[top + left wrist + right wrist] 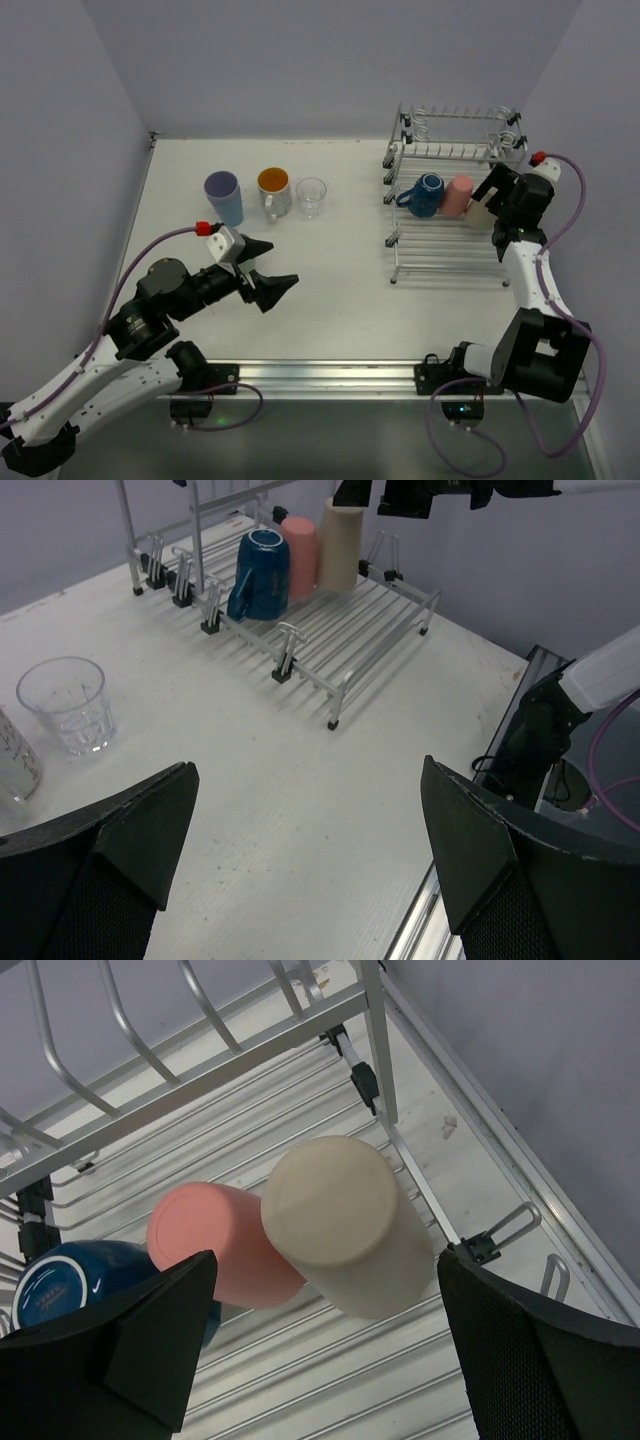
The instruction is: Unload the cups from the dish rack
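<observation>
Cups (430, 195): three in rack (450, 262), three out

The overhead camera sits above and behind my bases, looking down on the whole table (330, 300). My left wrist camera looks low through the left gripper (308, 770), across the table to the far-off dish rack (350, 640). My right wrist camera peers steeply down past the right gripper (325, 1260), close over the rack's lower tier. All three share the dark-blue mug (428, 194), pink cup (457, 196) and beige cup (345, 1225).
</observation>
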